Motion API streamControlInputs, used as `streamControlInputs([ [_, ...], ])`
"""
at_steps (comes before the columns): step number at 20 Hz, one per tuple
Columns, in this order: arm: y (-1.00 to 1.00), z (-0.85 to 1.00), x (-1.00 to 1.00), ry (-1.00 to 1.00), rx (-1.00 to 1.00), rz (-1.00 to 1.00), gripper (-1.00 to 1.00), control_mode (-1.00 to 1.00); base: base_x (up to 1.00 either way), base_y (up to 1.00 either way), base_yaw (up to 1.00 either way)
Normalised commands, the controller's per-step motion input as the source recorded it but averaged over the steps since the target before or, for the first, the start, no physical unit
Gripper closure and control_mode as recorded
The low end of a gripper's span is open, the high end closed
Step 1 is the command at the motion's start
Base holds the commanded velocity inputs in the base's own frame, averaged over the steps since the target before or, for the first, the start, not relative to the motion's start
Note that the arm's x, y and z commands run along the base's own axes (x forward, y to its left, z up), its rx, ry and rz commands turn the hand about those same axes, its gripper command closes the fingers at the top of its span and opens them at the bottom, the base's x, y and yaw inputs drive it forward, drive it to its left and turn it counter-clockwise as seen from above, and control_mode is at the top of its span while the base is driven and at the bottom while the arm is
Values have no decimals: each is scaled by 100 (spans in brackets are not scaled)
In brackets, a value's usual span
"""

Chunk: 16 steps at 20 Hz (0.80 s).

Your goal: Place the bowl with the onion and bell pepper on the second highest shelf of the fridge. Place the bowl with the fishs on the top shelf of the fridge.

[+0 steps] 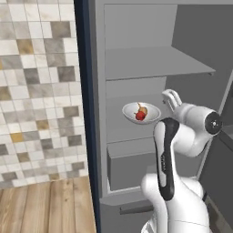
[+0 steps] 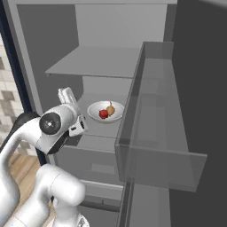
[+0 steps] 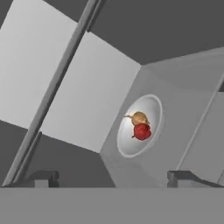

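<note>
Pincer [image 3: 113, 177] wide open, empty, clear of bowl [image 3: 139, 126] on fridge shelf [image 3: 183, 127]

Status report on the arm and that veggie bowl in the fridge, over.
Gripper open, empty, clear of the bowl. Bowl with onion and bell pepper sits on the shelf under the top shelf. Nothing in the way.

In the left base view, the lower right of the fridge [image 1: 136, 68] interior is hidden behind the arm, and the drawer [image 1: 129, 166] is partly covered by it. The top of the fridge is cut off by the upper edge of both base views. In the right base view, the claw [image 2: 66, 95] fingertips cannot be told apart.
</note>
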Motion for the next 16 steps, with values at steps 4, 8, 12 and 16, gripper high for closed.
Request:
streamControlInputs([
  [4,-5,59,-79,68,0,20,-100,-100,0,0,0],
  [8,3,-21,-9,20,-12,4,-100,-100,0,0,0],
  [12,17,-92,-9,14,-35,4,-100,-100,0,0,0],
  [16,0,0,0,0,0,0,-100,100,-78,9,34],
])
